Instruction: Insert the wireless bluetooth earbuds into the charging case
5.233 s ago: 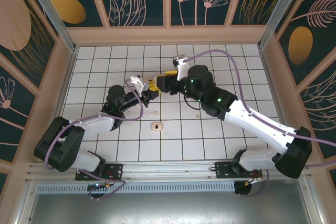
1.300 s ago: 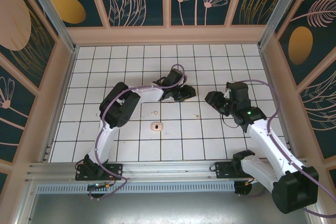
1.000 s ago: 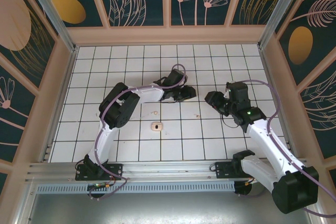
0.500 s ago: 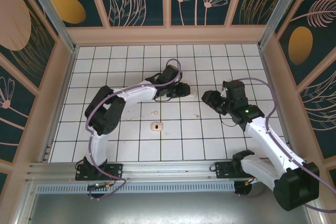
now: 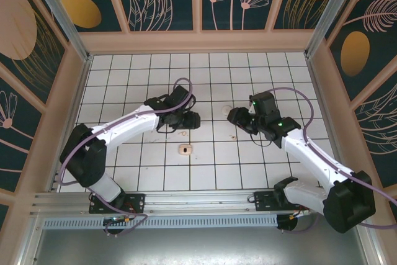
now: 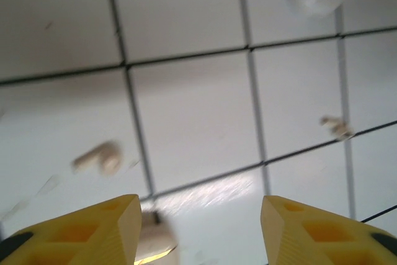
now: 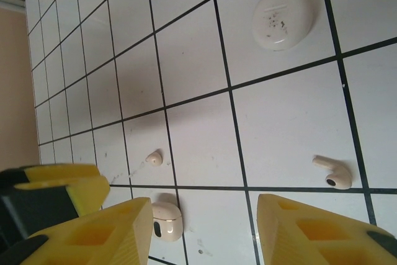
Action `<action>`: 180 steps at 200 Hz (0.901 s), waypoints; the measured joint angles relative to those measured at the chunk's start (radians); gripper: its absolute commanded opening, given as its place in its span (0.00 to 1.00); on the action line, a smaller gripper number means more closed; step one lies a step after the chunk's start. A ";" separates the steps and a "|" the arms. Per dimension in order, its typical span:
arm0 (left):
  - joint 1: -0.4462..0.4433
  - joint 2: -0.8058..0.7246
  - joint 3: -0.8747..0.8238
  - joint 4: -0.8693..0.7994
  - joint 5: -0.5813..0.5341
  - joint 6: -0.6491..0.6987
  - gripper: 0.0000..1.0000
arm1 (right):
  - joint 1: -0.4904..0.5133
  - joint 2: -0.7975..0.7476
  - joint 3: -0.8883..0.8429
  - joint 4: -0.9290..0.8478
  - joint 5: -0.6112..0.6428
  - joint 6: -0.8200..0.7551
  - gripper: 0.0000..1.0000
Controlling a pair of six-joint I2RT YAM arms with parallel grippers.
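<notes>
The charging case (image 5: 184, 149) lies on the tiled floor (image 5: 124, 159) near the left gripper (image 5: 193, 120), on its side toward the arm bases and touching neither hand. The right gripper (image 5: 232, 116) is farther off. Both grippers' yellow jaws stand apart, holding nothing. An earbud (image 7: 153, 158) lies near the case, a second earbud (image 7: 333, 174) lies before the right gripper, and a white round piece (image 7: 285, 13) lies beyond that.

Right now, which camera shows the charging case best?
Right wrist: the charging case is sharp and close, its recess visible. Top external shows it whole but tiny; left wrist shows it blurred at the bottom edge.
</notes>
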 measured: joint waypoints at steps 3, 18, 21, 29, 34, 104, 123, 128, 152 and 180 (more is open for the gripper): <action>0.000 -0.003 -0.005 -0.010 -0.002 0.000 0.55 | 0.001 0.000 0.000 0.000 0.003 0.000 0.50; 0.000 -0.015 -0.028 -0.053 -0.014 -0.003 0.56 | 0.006 0.000 0.004 0.000 0.015 0.000 0.51; 0.000 -0.017 -0.033 -0.062 -0.017 -0.004 0.56 | 0.007 0.000 0.005 0.000 0.017 0.000 0.51; 0.000 -0.021 -0.043 -0.074 -0.018 -0.008 0.57 | 0.008 0.000 0.007 0.000 0.022 0.000 0.51; 0.000 -0.023 -0.048 -0.082 -0.020 -0.012 0.57 | 0.009 0.000 0.008 0.000 0.024 0.000 0.51; -0.045 0.003 -0.066 -0.117 -0.024 -0.047 0.62 | 0.015 0.000 0.010 0.000 0.043 0.000 0.53; -0.062 0.032 -0.068 -0.117 -0.024 -0.055 0.63 | 0.016 0.000 0.010 0.000 0.044 0.000 0.54; -0.064 0.038 -0.068 -0.118 -0.024 -0.057 0.63 | 0.016 0.000 0.010 0.000 0.044 0.000 0.54; -0.066 0.055 -0.069 -0.121 -0.025 -0.062 0.64 | 0.016 0.000 0.009 0.000 0.047 0.000 0.55; -0.066 0.075 -0.069 -0.121 -0.024 -0.065 0.65 | 0.020 0.000 0.010 0.000 0.049 0.000 0.55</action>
